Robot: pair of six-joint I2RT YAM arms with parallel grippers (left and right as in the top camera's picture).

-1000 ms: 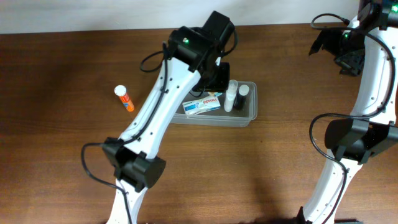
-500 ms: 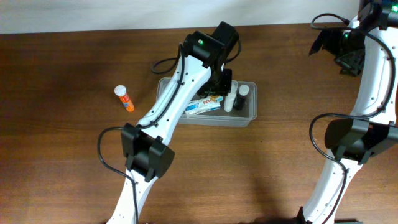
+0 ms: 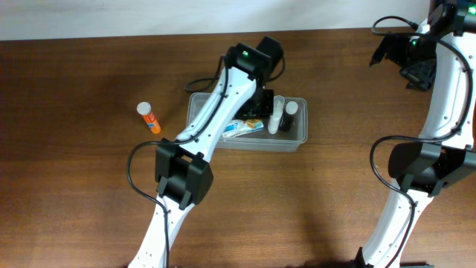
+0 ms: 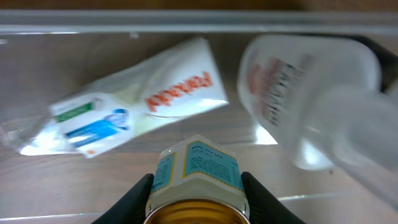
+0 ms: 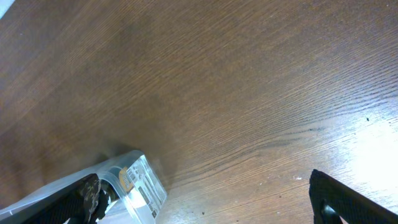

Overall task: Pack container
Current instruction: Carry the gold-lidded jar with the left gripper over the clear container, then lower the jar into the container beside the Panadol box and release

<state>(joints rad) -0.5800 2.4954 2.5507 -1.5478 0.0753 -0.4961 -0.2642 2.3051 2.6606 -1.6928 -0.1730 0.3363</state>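
The clear plastic container [image 3: 300,137] sits mid-table. In it lie a white box with red lettering [image 3: 242,128], a white bottle [image 3: 277,114] and a white-capped black bottle [image 3: 291,112]. My left gripper [image 3: 256,104] is above the container, shut on a small jar with a teal label and gold lid [image 4: 196,177]. In the left wrist view the box [image 4: 137,106] and the white bottle [image 4: 298,93] lie just ahead of the jar. My right gripper [image 5: 211,205] is open and empty, high at the far right [image 3: 407,63]. A labelled container corner [image 5: 134,180] shows in its view.
An orange bottle with a white cap [image 3: 149,117] lies on the wooden table left of the container. The right arm comes in from the bottom edge. The table's back edge runs along the top.
My left gripper has moved lower toward the container, carrying the jar. The right arm has not moved.
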